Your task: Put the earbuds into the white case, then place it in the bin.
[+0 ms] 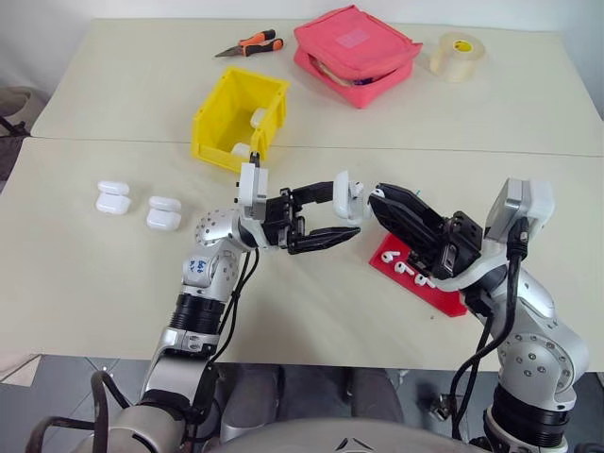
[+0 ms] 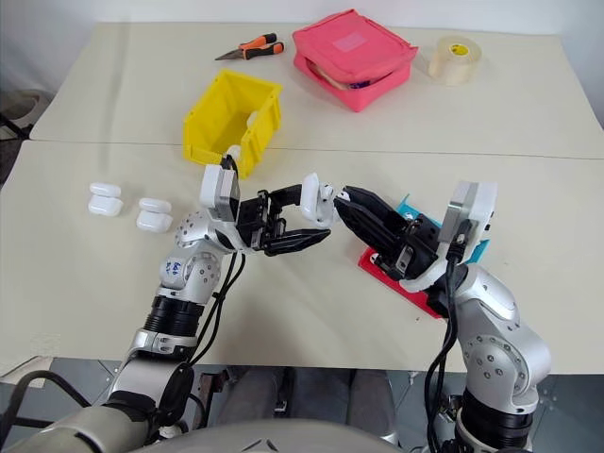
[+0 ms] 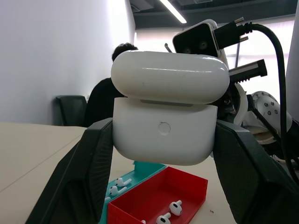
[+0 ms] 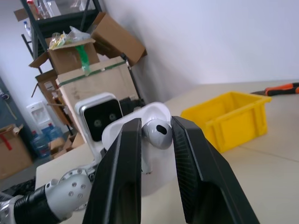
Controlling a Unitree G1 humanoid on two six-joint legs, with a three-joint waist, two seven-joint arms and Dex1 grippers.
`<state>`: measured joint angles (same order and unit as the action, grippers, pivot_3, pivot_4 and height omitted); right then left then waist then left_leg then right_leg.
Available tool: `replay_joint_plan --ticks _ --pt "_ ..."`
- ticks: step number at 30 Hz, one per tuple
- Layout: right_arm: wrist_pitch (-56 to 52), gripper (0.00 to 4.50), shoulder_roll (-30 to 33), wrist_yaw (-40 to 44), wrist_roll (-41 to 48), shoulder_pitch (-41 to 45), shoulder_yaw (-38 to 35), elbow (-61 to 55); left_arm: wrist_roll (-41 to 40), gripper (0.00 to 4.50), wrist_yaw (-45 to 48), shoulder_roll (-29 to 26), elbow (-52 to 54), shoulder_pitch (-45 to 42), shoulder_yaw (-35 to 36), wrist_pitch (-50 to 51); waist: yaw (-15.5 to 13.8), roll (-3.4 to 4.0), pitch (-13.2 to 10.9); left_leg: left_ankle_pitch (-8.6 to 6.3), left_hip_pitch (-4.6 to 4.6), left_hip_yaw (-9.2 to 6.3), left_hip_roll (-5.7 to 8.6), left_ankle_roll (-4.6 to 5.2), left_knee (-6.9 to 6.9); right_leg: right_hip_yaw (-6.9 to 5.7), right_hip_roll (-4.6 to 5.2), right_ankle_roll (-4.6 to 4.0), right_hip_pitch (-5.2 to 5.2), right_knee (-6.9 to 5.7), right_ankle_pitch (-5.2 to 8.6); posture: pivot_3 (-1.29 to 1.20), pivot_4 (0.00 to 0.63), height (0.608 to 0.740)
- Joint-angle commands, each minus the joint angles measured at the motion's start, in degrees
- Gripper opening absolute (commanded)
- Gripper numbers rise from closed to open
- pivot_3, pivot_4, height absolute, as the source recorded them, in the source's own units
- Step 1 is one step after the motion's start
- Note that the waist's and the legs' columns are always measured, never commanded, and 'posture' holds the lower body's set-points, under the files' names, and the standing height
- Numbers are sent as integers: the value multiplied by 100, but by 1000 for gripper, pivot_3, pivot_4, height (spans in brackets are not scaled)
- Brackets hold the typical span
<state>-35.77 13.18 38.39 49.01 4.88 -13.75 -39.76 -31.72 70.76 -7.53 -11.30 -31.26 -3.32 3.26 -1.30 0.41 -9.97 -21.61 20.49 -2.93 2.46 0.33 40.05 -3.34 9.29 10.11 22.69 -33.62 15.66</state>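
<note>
Above the table (image 1: 113,283), the left gripper (image 1: 351,212) is clamped on a white case (image 3: 166,114) with its lid ajar; the right gripper (image 4: 156,140) pinches one earbud (image 4: 158,133) and points it at the case, tip almost touching; more earbuds (image 3: 170,212) lie in the red tray (image 3: 187,186) below; the yellow bin (image 1: 238,118) sits farther back, two spare cases (image 1: 137,205) to its left. Step in hand: loading an earbud; next, I judge, it must be lined up stem-first with its socket.

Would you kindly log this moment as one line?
left gripper: shut on white case, lid open | right gripper: shut on earbud, at case | bin: holds cases
</note>
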Motion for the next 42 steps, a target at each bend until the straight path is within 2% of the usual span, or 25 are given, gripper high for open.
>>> replay_joint_plan --ticks 1,9,15,22,25,29,34,35,36,38,42 --pt "442 906 -149 -72 -71 -90 393 -92 -95 2812 -19 56 211 -49 -23 58 15 0 0 0 0 3 -1 0 -2 1 -2 -1 2 0 0 0 150 740" --pt "855 906 -46 -137 -201 -144 724 86 -78 2812 -11 66 239 -26 -24 97 12 0 0 0 0 15 -1 0 -1 1 -2 -1 2 -1 0 0 150 740" --pt "1328 906 149 95 -701 -468 981 362 -102 2812 -41 84 231 -62 20 102 14 0 0 0 0 17 -1 1 -2 2 -2 -1 2 0 0 0 150 740" --pt "1511 906 337 135 -739 -669 1166 379 -110 2812 -119 144 163 -120 69 91 12 0 0 0 0 18 -1 1 -1 2 -2 -1 2 0 0 0 150 740" --pt "1485 1578 441 34 -717 -575 1226 314 -86 2812 -17 117 156 -107 30 71 11 0 0 0 -1 17 -2 1 -1 1 -3 -1 2 -1 1 0 150 740" --pt "1563 2823 617 -13 -615 -535 1012 201 -29 2812 52 2 154 -85 43 67 5 0 0 -1 -1 18 -2 1 -2 2 -3 -2 2 1 1 0 150 740" --pt "1419 2823 1222 71 -246 -904 327 81 339 2812 -25 -526 -6 -207 89 44 -3 -1 -1 -1 -1 18 -2 3 -2 2 -2 -2 0 2 1 0 150 740" --pt "1302 2411 1410 96 -128 -976 187 62 516 2812 -35 -705 -52 -252 41 4 -3 0 -1 -1 -1 18 -3 2 -2 1 -3 -2 0 1 1 0 150 740" --pt "1224 2261 1544 106 -38 -1017 100 56 635 2812 -44 -816 -88 -285 3 -25 -4 0 -1 -1 -1 18 -2 2 -2 1 -3 -2 0 1 1 0 150 740" --pt "1095 1611 1900 205 -9 -1023 -7 44 1071 2812 56 -1092 -198 -395 -181 -400 -4 0 0 -1 -1 20 -2 3 -2 1 -3 -2 0 1 1 0 150 740" --pt "821 199 2375 242 -52 -562 195 59 1799 2812 45 -1407 -295 -670 -603 -765 -5 -1 -1 -2 -2 21 -3 3 -5 1 -4 -2 0 4 1 0 150 740"
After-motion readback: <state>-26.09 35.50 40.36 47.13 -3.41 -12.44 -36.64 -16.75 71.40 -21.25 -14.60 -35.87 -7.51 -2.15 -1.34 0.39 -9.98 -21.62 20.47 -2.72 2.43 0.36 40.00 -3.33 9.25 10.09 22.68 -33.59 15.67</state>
